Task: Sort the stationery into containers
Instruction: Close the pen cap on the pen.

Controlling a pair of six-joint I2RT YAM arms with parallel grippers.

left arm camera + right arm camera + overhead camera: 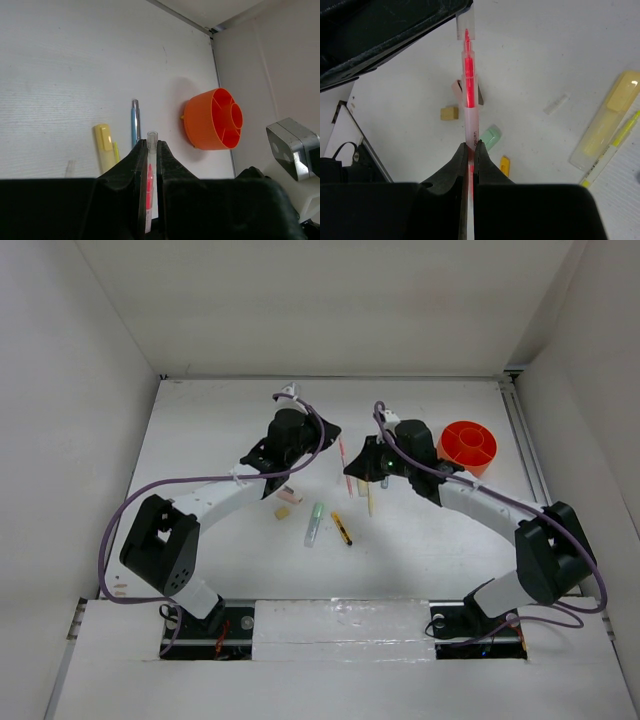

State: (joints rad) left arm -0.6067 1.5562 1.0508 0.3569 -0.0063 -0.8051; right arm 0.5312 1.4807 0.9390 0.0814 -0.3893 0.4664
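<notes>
Red pen [468,95]: held at both ends between the two grippers, mid-table, well apart from the pot; largely visible between the grippers in the top view.
Left gripper [149,147]: fingers nearly together, clamped on the pen's clear-tipped end.
Right gripper [471,147]: fingers pinched on the other end; barrel below the grip visible.
Orange pot [200,120]: far right of the table; dividers visible, compartment floors unclear.
Pale green marker [492,137]: mostly clear of the pen.
Yellow marker [104,147]: lower end cut off by the fingers.

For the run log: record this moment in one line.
left gripper shut on red pen | right gripper shut on red pen | orange pot apart
</notes>
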